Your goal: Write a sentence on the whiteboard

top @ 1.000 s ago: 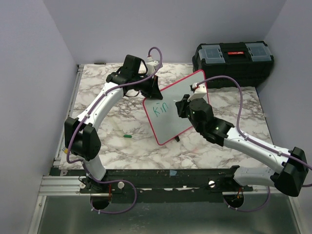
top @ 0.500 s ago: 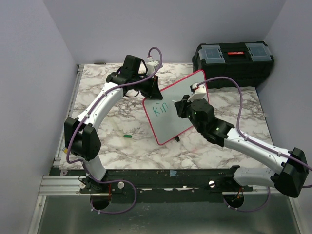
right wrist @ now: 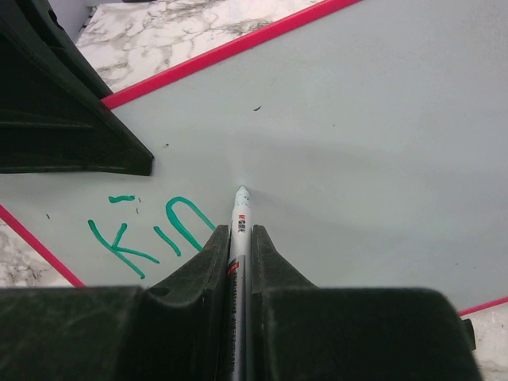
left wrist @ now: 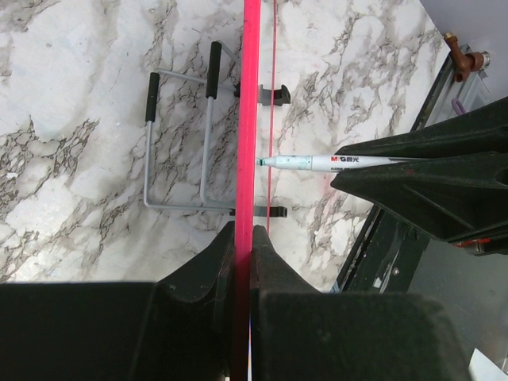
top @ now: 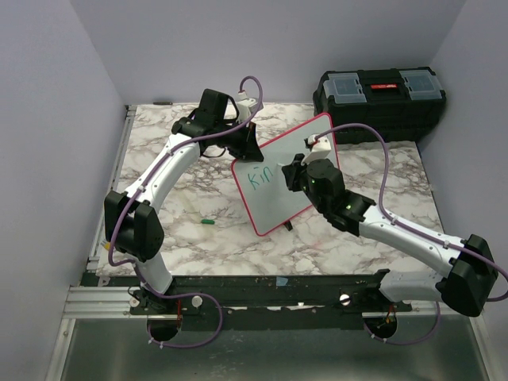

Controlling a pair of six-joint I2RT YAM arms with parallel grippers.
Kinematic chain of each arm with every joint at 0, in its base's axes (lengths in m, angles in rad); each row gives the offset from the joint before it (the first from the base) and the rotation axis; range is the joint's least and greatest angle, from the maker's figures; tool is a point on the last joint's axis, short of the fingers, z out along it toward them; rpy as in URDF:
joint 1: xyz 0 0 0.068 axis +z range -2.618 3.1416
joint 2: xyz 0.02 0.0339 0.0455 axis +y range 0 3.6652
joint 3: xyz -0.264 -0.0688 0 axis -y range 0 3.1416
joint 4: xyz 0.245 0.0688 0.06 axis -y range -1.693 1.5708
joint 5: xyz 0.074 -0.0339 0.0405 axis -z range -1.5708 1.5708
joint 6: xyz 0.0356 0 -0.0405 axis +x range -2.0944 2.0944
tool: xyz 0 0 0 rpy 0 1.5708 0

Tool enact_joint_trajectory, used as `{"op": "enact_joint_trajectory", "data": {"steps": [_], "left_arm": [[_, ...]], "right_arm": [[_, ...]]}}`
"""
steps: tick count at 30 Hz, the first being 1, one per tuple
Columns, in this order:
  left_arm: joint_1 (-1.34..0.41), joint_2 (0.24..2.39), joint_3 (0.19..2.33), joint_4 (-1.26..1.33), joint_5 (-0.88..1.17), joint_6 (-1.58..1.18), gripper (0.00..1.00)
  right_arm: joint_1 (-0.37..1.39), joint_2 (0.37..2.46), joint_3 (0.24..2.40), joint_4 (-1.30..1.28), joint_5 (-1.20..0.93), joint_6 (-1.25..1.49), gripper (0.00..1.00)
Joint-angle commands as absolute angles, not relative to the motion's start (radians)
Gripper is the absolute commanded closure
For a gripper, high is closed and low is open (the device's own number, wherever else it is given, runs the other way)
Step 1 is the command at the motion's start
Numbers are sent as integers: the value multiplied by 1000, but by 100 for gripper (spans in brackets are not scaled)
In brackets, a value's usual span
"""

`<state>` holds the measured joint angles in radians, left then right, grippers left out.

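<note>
The whiteboard [top: 279, 198] stands tilted above the table, white with a red-pink rim. My left gripper [top: 249, 148] is shut on its upper left corner; in the left wrist view the rim [left wrist: 251, 95] runs edge-on between the closed jaws of that gripper [left wrist: 247, 230]. My right gripper [right wrist: 240, 232] is shut on a white marker [right wrist: 240, 213], whose tip rests on the board surface [right wrist: 357, 143] just right of the sentence [right wrist: 151, 230], green letters reading "Kin". The marker [left wrist: 333, 162] also shows from the left wrist.
A black toolbox [top: 381, 99] sits at the back right corner. A small green cap [top: 207, 222] lies on the marble table left of the board. A wire stand [left wrist: 178, 143] lies on the table under the board. Purple walls close in the sides.
My right gripper with the marker has shifted slightly left along the board. The left arm and the board have stayed put.
</note>
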<state>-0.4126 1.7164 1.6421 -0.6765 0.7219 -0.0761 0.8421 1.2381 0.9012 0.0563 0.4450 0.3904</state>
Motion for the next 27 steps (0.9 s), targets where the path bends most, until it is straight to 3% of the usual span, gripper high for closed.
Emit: {"op": "enact_joint_trajectory", "data": {"steps": [1,14,27], "left_arm": [[-413,1678,1658,-657,658,-35,100],[-413,1687,1671,-663,657,-37,100],[-413,1687,1671,-663,657,-37,100]], "right_arm": [[836,1261,912,94,367,380,99],[835,1246,847,75,332,417,99],[835,1239,856,13,463,428,99]]}}
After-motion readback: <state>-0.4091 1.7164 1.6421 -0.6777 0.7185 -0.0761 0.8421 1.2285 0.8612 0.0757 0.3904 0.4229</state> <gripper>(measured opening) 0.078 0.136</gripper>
